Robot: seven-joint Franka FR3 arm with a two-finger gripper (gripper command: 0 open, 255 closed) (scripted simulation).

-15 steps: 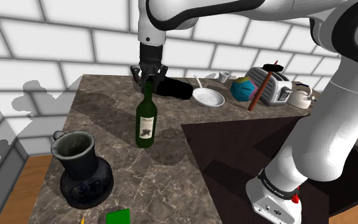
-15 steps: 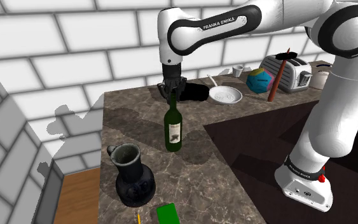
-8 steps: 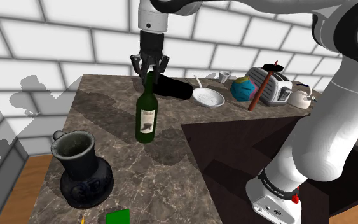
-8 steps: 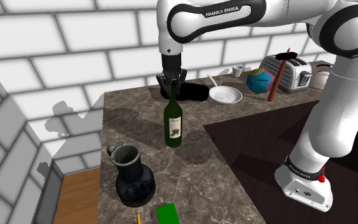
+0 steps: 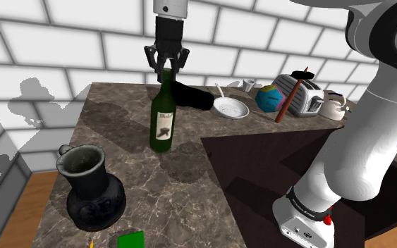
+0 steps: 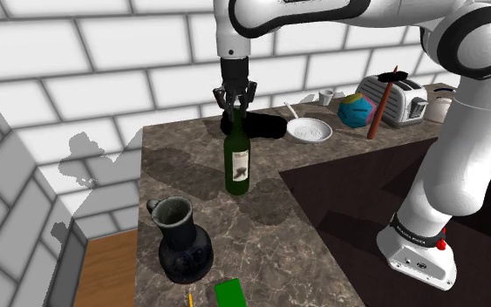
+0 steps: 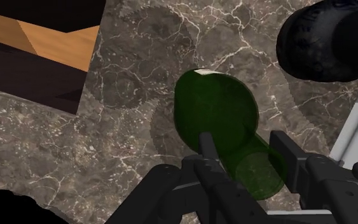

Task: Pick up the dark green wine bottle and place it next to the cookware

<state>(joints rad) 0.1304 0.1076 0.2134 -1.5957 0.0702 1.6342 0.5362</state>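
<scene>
Dark jug [image 5: 87, 184] stands at 7 o'clock from the bottle. Dark green wine bottle [image 5: 163, 121] is upright mid-counter [image 5: 119, 137], its neck pinched by the gripper [image 5: 166, 67]. Grasp done; base looks clearly lifted. Remaining: carry to the white pan [image 5: 232, 108] at 2 o'clock, set down.

Nothing legible — the wine bottle [image 5: 161, 106] has a label [image 5: 163, 129] bearing a dark blot; unreadable script above it.
</scene>
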